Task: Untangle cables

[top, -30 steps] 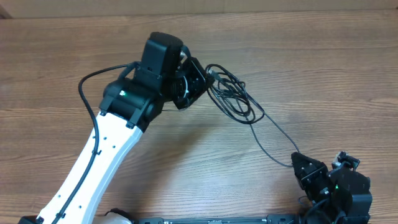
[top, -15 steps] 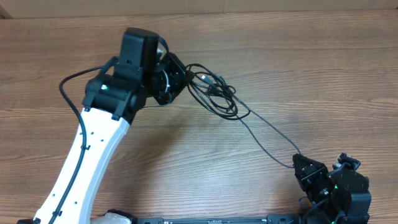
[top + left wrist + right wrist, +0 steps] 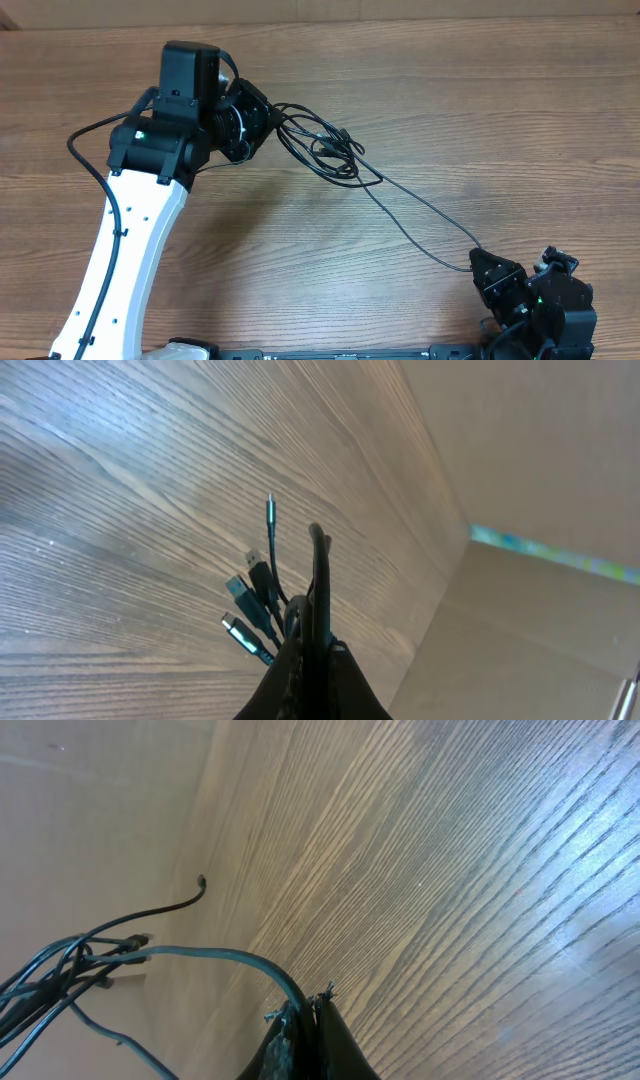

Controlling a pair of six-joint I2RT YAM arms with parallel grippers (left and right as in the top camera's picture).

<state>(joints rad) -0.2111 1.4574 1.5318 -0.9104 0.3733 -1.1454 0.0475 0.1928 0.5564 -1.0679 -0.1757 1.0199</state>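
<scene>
Moved to upper left, the left pincer (image 3: 268, 120) grips the seemingly light, limp cables (image 3: 335, 152) near their plugs (image 3: 245, 595), the right pincer (image 3: 480, 265) pinching one of them.

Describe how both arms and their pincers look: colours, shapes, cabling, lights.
The left arm has a long white link topped by blocky black housings; a black cable runs along it and a green light glows on the housing. The left pincer is black. The right arm shows only angular black housings, also with a green indicator; the right pincer is black too.
</scene>
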